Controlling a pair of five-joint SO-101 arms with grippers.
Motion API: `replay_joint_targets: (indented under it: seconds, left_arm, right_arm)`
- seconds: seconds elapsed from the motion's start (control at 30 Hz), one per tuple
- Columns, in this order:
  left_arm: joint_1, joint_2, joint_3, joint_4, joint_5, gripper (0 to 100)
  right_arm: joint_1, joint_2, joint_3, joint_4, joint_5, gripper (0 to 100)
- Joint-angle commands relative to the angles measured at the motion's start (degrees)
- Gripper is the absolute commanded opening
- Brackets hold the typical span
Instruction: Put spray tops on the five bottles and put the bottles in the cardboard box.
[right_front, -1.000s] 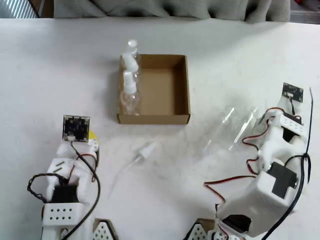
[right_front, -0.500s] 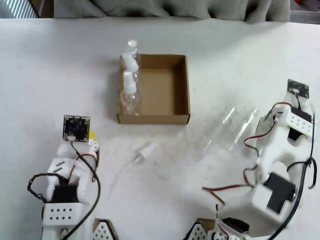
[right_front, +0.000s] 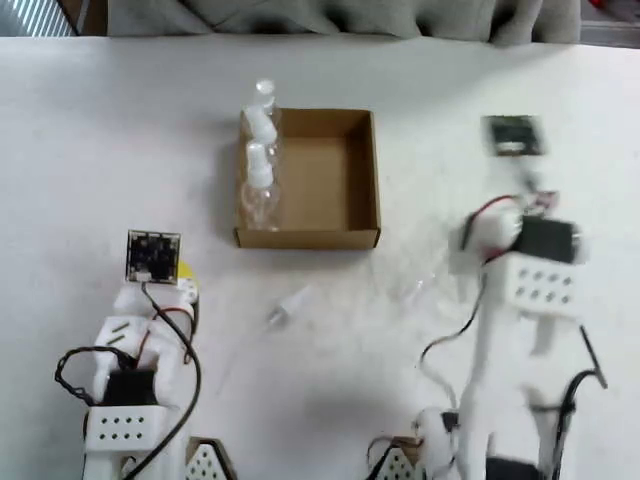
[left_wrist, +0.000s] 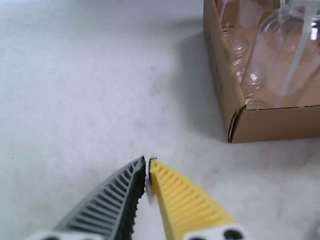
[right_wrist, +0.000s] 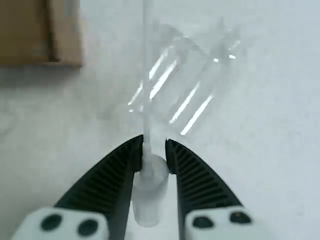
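Right gripper (right_wrist: 152, 142): its black ribbed jaws pinch a white plastic spray top (right_wrist: 148, 195) by the neck. The thin tube of the top points ahead toward a clear plastic bottle (right_wrist: 192, 82), which lies on its side on the white table (right_wrist: 280, 165).
Left gripper (left_wrist: 147, 162): the grey jaw and the yellow jaw are pressed together with nothing between them. It sits low over the table, near a corner of the brown cardboard box (left_wrist: 270, 125).
Change: within the last second the right arm (right_front: 525, 275) swung from the right edge of the table inward and forward. In the high view it now stands above the place where the clear bottles lay. The left arm (right_front: 135, 300) did not move.
Box: bottles with spray tops (right_front: 258, 185) stand along the wall on the left in the high view; their exact number is hard to tell.
Loose part: a second white spray top (right_front: 290, 303) lies on the table in front of the box, untouched.
Meaning for the task: the right arm is probably bringing the top to the bottle, so the step in hand seems to be feeding the tube into the neck. The bottle mouth cannot be made out, so the alignment cannot be judged.
Risk: nothing holds the lying bottle, so it may roll or slide when the tube pushes on it.
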Motion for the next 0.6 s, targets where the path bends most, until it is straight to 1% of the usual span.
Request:
replay_joint_targets:
  seconds: [0.0,0.07,0.17,0.37,0.57]
  left_arm:
    - [-0.22,-1.01,-1.85,-1.14,-0.26,3]
    - [-1.01,-1.01,-1.93,-1.23,-0.18,3]
    - [-1.19,-1.01,-1.93,-1.32,-0.18,3]
    - [-1.19,-1.01,-1.93,-1.41,-0.18,3]
    - [-1.19,-1.01,-1.93,-1.49,-0.18,3]
  right_arm:
    - [-12.53,-8.75,-0.18,2.77,4.04,1.7]
    - [-17.45,-11.91,1.23,2.68,5.19,1.7]
    - [-22.9,-14.37,4.04,1.63,8.35,1.7]
    - [-29.93,-14.81,10.73,-2.51,17.76,1.7]
    - [-36.62,-15.16,17.41,-4.18,24.18,1.7]
